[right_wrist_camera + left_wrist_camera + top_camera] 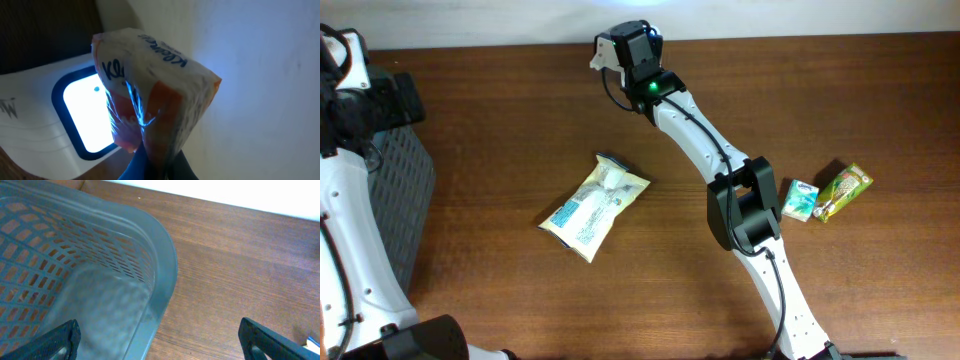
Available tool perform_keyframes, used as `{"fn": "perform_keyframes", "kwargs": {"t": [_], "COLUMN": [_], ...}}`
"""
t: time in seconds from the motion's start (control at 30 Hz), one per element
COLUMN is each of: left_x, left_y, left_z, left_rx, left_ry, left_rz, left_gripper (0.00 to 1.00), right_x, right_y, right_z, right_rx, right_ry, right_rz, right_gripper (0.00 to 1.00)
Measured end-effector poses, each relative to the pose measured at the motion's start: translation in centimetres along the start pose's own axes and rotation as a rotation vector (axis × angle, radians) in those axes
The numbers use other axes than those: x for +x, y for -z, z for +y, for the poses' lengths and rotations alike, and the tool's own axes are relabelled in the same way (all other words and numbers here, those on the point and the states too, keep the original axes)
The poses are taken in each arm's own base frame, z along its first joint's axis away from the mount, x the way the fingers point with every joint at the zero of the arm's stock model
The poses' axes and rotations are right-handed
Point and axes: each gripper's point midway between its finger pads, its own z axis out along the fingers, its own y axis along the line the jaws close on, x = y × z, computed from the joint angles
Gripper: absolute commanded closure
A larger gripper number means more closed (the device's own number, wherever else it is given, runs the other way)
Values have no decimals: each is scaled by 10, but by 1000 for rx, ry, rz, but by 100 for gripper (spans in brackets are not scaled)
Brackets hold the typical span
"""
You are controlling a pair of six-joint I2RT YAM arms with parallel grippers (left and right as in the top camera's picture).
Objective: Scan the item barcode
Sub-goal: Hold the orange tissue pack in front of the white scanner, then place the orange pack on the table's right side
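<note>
A soft orange-and-white tissue pack with blue lettering is the item, pinched by my right gripper, which is shut on it. In the right wrist view the pack hangs just in front of a white scanner, whose window glows bright white to the pack's left. From overhead the right arm reaches to the table's far edge, and its wrist covers the pack. My left gripper is open and empty, over the rim of a grey basket.
A white-and-yellow pouch lies mid-table. A small green-and-white pack and a green-yellow packet lie at the right, beside the right arm's elbow. The grey basket stands at the left edge. A pale wall rises behind the scanner.
</note>
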Motion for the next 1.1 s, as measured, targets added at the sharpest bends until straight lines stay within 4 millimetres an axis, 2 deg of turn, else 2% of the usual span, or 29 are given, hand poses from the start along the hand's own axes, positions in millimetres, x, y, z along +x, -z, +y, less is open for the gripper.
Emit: {"fn": "perform_keyframes", "kwargs": {"t": [0.1,0.23,0.4,0.7,0.83,0.9,1.0,1.07,1.1], "left_x": [0,0,0,0,0,0,0,0,0], "left_y": [0,0,0,0,0,0,0,0,0], "left_z": [0,0,0,0,0,0,0,0,0], "left_rx": [0,0,0,0,0,0,0,0,0], "left_ry": [0,0,0,0,0,0,0,0,0], "left_rz": [0,0,0,0,0,0,0,-1,1], "left_gripper": [1,1,1,1,1,1,1,1,1], "right_x": [6,26,39,41,45,43,33,41,47], "right_y": [0,2,4,4,5,10,56,115,140], "right_z": [-11,-20,-13,-13,10,10,-32,-75,-90], "right_rx": [51,100,76,76,-22,-44,-75,-101,-112], "right_ry": [-18,-24,7,9,70,34,-133,-274,-322], "right_rz": [41,151,219,227,234,219,140,123,125], "right_gripper": [96,96,96,96,96,96,96,96,96]}}
